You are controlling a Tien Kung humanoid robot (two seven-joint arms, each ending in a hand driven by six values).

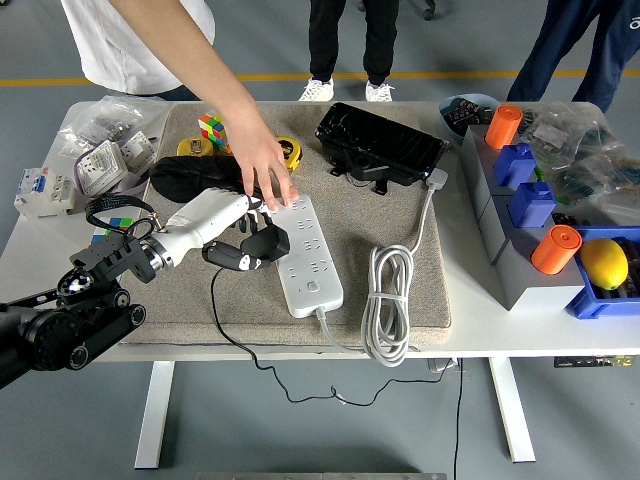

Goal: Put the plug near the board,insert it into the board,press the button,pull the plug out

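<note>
Beige mat (400,270) covers table middle. Rubik's cube (212,131) and yellow tape measure (287,150) upper left of centre. Black case (380,143) top centre. Coiled white cable (385,305) lower centre. Orange cylinders (505,126) and blue blocks (529,201) on grey stand, right. Lemon (604,263) in blue bin, far right. Bagged parts (110,120) upper left.

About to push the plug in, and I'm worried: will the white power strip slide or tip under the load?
The long white power strip lies flat on the beige fabric mat, so tipping seems unlikely. The person's hand presses its far end, which probably stops sliding. Its thick coiled white cable looks stiff and may tug the near end sideways.
</note>
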